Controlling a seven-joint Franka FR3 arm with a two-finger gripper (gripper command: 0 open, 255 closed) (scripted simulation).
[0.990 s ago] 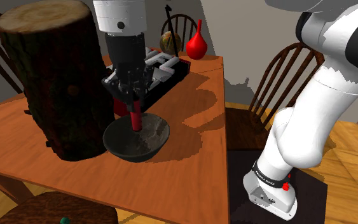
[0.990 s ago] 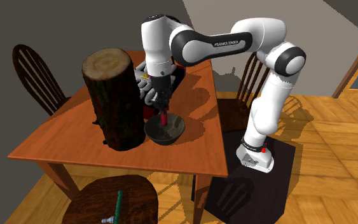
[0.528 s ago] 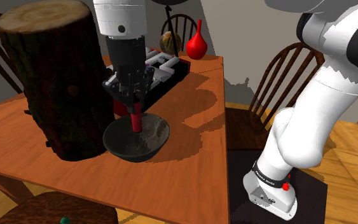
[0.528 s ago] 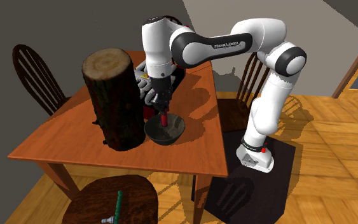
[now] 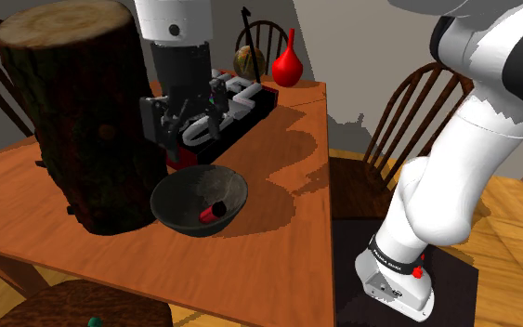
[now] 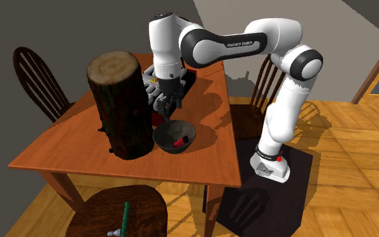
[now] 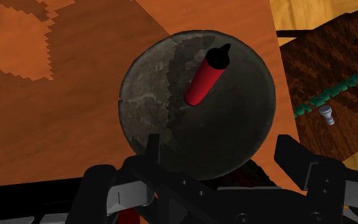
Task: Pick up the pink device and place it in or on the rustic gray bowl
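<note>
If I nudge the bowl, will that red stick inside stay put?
Probably not: the red, black-tipped cylinder looks round and smooth, so it would likely roll inside the curved dark grey bowl. It seems rigid; the rim should contain it.

dark tray thing (image 5: 246, 98) half hidden behind the gripper (image 5: 185, 137), arm (image 5: 477, 149) chopped off up top, green bit (image 5: 93, 321) at the bottom edge clipped
</note>
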